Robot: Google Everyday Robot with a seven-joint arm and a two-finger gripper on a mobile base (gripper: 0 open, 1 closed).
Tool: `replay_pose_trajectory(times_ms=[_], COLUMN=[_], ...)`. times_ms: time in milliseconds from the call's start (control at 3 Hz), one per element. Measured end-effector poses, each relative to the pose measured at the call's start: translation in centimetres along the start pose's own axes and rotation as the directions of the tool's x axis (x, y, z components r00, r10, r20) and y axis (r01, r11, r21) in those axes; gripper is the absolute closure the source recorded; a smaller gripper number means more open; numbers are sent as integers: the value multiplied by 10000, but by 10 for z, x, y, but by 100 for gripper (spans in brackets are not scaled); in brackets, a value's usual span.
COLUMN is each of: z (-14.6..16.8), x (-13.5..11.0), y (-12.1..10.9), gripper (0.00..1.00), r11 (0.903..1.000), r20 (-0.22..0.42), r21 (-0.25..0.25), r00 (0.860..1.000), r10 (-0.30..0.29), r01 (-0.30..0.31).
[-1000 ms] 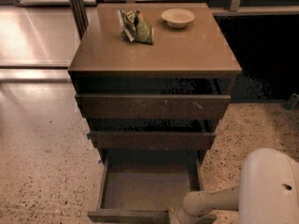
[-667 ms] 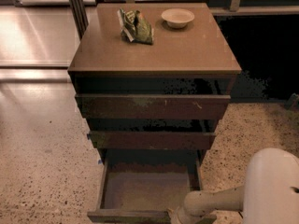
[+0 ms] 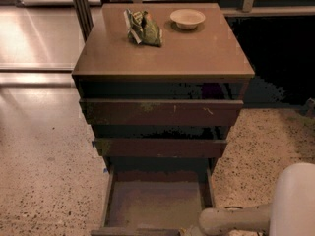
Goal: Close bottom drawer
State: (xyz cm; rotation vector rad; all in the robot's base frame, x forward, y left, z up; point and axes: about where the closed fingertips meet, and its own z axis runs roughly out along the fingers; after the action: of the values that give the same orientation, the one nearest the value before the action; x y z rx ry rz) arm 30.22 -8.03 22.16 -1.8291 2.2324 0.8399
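The bottom drawer [image 3: 155, 203] stands pulled far out toward the near side; a push on the right end of its front panel, not the middle, could skew and jam it, or the claw [image 3: 192, 230] could slip over the panel into the tray. The pale arm [image 3: 236, 219] reaches in low and level from the near right, putting the claw at that right end; whether it is spread or pressed together I cannot tell.
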Motion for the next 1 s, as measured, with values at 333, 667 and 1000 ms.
replay_pose_trajectory(times_ms=[333, 667, 1000], z=[0, -8, -39], x=[0, -8, -13], y=[0, 1, 25], gripper=[0, 0, 0], r11=[10000, 9997, 9983], r20=[1, 75, 225], r21=[1, 169, 439], r00=[10000, 9998, 9990], r10=[-1, -174, -382], r01=[1, 173, 372])
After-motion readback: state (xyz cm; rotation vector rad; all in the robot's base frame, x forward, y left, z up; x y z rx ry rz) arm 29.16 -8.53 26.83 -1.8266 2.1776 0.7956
